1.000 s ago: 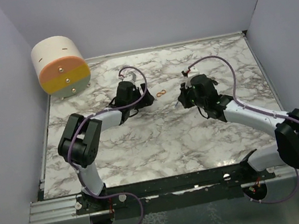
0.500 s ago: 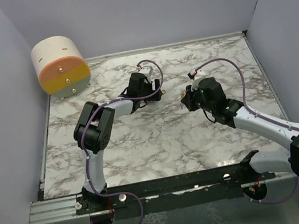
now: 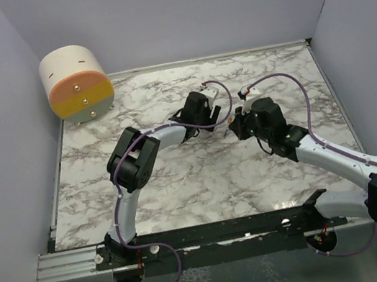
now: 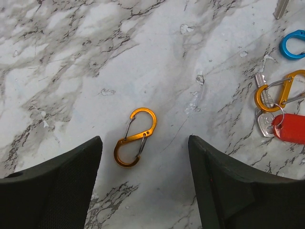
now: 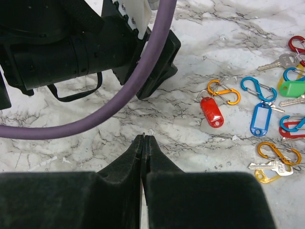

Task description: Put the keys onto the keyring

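In the right wrist view several keys lie at the right: a red tag (image 5: 212, 112) on an orange clip (image 5: 224, 91), a blue tag (image 5: 260, 119), a green tag (image 5: 293, 88) and a silver key (image 5: 280, 61). A yellow-headed key (image 5: 267, 167) lies under another orange clip (image 5: 279, 152). My left gripper (image 4: 144, 155) is open and empty, low over a loose orange figure-eight clip (image 4: 135, 137). The red-tagged key (image 4: 286, 128) lies to its right. My right gripper (image 5: 143, 139) is shut, left of the keys; a tiny sliver shows at its tips. In the top view the left gripper (image 3: 205, 110) and right gripper (image 3: 239, 126) are close together.
A cream and orange drum-shaped container (image 3: 76, 84) stands at the far left corner. A blue clip (image 4: 293, 44) lies by the red-tagged key. The left arm's black wrist (image 5: 71, 47) and purple cable (image 5: 119, 102) fill the upper left of the right wrist view. Walls enclose the marble table (image 3: 180, 179).
My left arm has moved a little to the right and now covers the loose orange clip in the top view. The right gripper has barely moved.
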Motion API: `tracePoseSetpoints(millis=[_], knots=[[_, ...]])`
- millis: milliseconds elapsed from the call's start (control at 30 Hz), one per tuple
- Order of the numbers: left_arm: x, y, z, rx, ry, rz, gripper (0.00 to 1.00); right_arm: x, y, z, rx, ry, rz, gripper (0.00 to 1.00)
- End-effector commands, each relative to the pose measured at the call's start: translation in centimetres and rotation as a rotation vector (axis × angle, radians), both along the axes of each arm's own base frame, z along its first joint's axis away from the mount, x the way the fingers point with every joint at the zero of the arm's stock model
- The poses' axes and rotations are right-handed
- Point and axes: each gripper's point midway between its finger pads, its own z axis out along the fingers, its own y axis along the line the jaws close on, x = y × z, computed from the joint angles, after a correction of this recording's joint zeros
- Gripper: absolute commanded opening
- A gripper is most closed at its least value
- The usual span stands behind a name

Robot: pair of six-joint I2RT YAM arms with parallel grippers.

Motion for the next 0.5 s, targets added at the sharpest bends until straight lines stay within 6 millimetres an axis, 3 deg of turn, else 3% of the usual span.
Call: tracePoseSetpoints(millis=[0,233,467], knots=[[-0.4,2.6,-2.9,0.166,0.017,0.048,0.72,-0.4,0.3,0.5,0.016,-0.011,0.022,0.01],[-0.9,3.2,-3.4,0.179,0.030,0.063,0.63,-0.4,0.3,0.4,0.014,-0.010,0.021,0.01],[-2.1,1.7,-4.0,0.113,0.080,-0.005,0.61,-0.4,0.1,0.2,0.009,-0.010,0.012,0.01]])
